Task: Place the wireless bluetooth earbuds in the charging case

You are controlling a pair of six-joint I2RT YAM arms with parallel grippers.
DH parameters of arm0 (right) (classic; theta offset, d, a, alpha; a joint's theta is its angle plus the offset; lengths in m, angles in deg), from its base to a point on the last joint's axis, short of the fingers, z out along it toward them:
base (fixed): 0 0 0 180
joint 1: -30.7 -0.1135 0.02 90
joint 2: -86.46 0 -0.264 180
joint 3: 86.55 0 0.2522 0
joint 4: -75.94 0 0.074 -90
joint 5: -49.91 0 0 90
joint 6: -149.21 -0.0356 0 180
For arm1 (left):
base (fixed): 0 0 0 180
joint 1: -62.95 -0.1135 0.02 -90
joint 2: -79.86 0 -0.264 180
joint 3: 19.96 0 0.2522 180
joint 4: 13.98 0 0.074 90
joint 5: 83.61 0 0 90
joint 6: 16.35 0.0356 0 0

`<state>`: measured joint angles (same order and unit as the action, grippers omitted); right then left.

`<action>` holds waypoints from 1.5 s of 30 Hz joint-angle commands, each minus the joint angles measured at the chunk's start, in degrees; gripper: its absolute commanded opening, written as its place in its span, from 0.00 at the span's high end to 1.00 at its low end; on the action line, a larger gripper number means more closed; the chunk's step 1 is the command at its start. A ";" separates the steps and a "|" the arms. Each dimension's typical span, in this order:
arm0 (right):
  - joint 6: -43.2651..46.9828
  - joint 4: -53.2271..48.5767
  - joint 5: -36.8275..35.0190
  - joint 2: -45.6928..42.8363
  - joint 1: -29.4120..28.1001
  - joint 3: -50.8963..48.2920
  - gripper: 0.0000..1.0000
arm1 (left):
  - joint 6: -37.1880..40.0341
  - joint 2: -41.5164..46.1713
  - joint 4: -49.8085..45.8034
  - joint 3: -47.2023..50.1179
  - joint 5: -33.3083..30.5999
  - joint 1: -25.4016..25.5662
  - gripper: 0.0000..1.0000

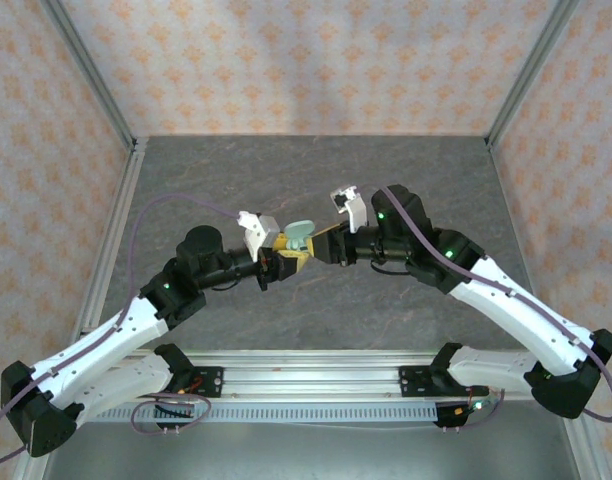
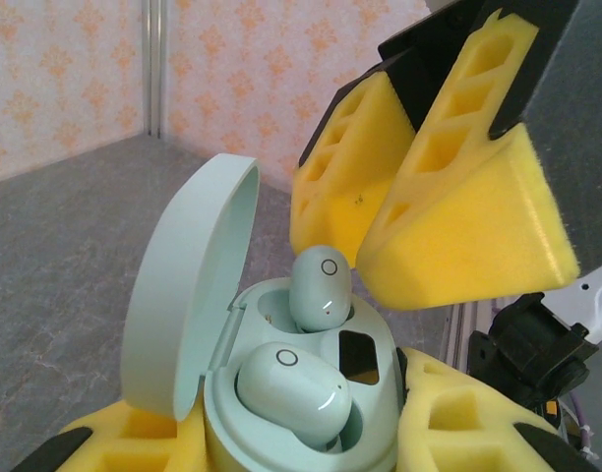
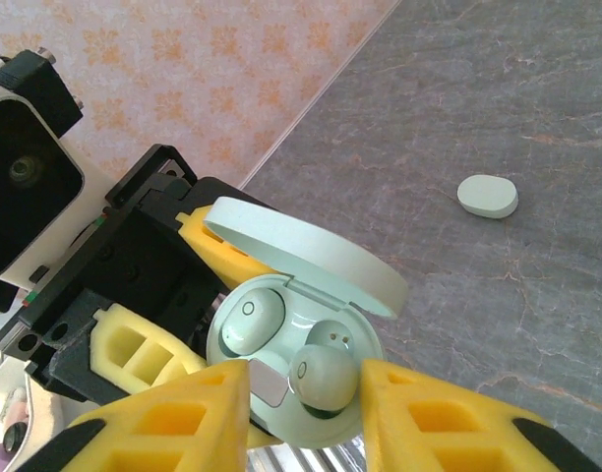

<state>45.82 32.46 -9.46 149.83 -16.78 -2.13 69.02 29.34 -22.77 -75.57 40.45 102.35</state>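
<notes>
Right wrist view: right tool (image 3: 306,391) is poised over the charging case (image 3: 284,342). Its jaws are parted, with one foam pad on either side of the raised earbud (image 3: 324,377). There is a clear gap on one side of the bud; on the other side contact cannot be ruled out. I read this as open, not clamped.

Left tool (image 2: 281,447): closed on the case body, foam pressing both flanks, with the case carried clear above the surface (image 3: 498,88). The lid (image 3: 311,256) is hinged fully back.

Earbuds: both are inside the case.
- The seated earbud (image 3: 250,320) lies low and level in the well at the end of the case nearer the left tool.
- The raised earbud stands in the well at the far end. In the left wrist view it is tilted and proud of the rim, so I judge it not fully home.

A mint oval piece (image 3: 488,195) lies on the surface, well apart from the case, beyond its lid. I cannot tell what it is.

Handling (judgement):
- **Buds:** very light and rigid, with a glossy rounded shell, so likely slippery. They may squirt out if pinched off-centre. Grip across the widest part of the dome with little force.
- **Seating:** a gentle straight press on the crown looks safer than a re-grip.
- **Case:** light and smooth. Hold it by the body flanks below the rim and keep off the lid, since the hinge is the weak point.
- **Risk:** an off-axis push could tip the case in the foam or flick the bud out.
</notes>
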 commanded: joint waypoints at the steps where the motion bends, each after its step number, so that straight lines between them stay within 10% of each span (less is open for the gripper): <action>1: 0.25 -1.78 -1.56 0.16 -0.26 2.54 0.63 | 0.38 -0.14 2.11 -2.31 0.56 0.50 0.83; 14: -3.26 -3.99 -4.55 -0.53 -0.24 6.95 0.59 | 0.58 -0.84 2.18 -2.54 0.65 0.70 0.83; 29: -10.69 -6.80 -3.00 -0.46 -0.42 6.96 0.82 | 0.87 -0.81 1.97 -2.42 0.13 0.85 0.83; 45: -10.58 -7.95 -2.67 2.36 -0.59 7.80 0.83 | 0.93 -0.79 1.71 -2.32 0.04 0.81 0.83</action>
<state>35.61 25.58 -12.45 152.04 -16.89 3.53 69.16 28.31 -22.83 -76.12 40.43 102.72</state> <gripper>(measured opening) 0.166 0.337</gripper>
